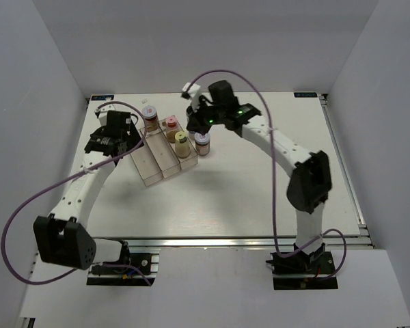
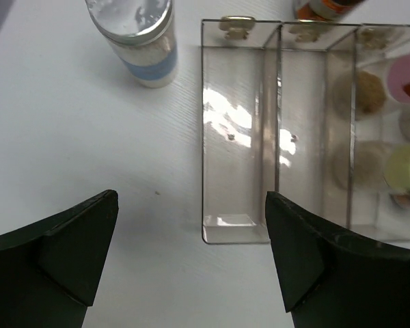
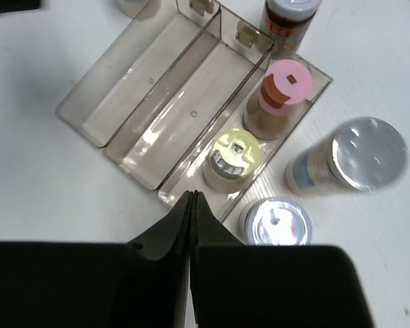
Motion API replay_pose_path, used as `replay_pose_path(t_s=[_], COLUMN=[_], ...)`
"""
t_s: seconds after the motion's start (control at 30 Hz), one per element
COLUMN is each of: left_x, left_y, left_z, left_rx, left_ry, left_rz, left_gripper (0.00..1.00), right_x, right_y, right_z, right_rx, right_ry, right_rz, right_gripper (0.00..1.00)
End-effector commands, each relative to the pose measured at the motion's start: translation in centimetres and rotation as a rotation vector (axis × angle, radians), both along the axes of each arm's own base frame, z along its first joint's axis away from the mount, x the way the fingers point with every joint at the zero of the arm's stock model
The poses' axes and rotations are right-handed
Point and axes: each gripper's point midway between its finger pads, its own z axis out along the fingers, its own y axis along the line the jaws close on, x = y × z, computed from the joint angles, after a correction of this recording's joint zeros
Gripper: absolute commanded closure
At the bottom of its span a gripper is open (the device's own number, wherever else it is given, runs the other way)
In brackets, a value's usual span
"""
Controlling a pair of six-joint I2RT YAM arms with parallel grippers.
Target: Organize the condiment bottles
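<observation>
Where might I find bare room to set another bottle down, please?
In the tray, the left compartment and middle compartment are bare, and so is the table from the tray to its near edge. It is crowded at the tray's right side: pink-lidded bottle and yellow-lidded bottle inside, silver-lidded bottle and white-capped bottle just outside.

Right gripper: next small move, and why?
Probably open the right gripper and shift toward the small white-lidded bottle just beside it. Its jaws are shut on nothing, and that bottle stands outside the tray, which has two compartments free.
</observation>
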Motion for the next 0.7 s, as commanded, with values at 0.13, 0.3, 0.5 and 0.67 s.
replay_pose_path(t_s=[0.13,0.3,0.5,0.67], left_x=[2.9,5.2,8.1,10.0], left_y=[3.0,5.2,7.0,9.8], left_z=[-0.8,-3.6,-4.7,-5.2], left_rx=[0.159,0.109,0.08,0.091], left_ry=[0.118,0.186,0.229,0.237], left_rz=[0.121,0.165,0.172,0.21], left_gripper=[0.02,0.02,0.02,0.02], right_x=[-0.6,0.0,0.2,0.1], right_y=[-8.9,-13.8,-16.5,-17.2], right_z=[6.1,6.0,5.9,6.3], right_rx=[0.187,0.197,0.228,0.243], right_ry=[0.086,0.098,0.124,0.121], right_rz=[-0.075,-0.153,-0.213,-0.231], right_gripper=[0.42,0.25,0.25,0.25])
